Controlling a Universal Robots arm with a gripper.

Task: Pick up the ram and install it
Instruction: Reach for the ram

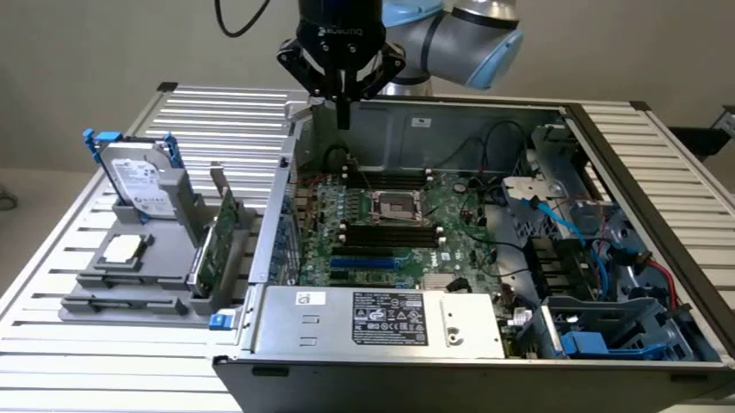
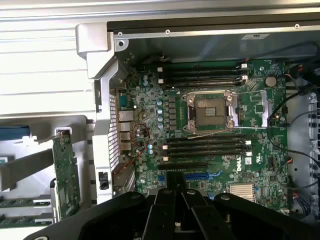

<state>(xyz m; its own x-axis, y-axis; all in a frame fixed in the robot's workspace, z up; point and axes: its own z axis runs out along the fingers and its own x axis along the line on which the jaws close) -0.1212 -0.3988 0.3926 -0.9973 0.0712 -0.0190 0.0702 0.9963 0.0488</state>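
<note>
My gripper (image 1: 342, 114) hangs above the far left corner of the open computer case (image 1: 344, 323), its black fingers shut together with nothing between them. In the wrist view the shut fingertips of the gripper (image 2: 175, 181) sit over the motherboard (image 2: 260, 105). Long black memory slots (image 2: 205, 145) run on both sides of the processor socket (image 2: 210, 110). A slim green strip that I take for the ram (image 2: 17, 202) lies in the grey holder (image 1: 126, 288) outside the case, well apart from the gripper.
The holder also carries an upright hard drive (image 1: 144, 181), a processor chip (image 1: 120, 249) and a tall green expansion card (image 1: 215, 245). Cables (image 1: 552, 215) and drive bays (image 1: 597, 335) crowd the case on the exterior view's right. A ribbed metal table (image 1: 69, 258) lies underneath.
</note>
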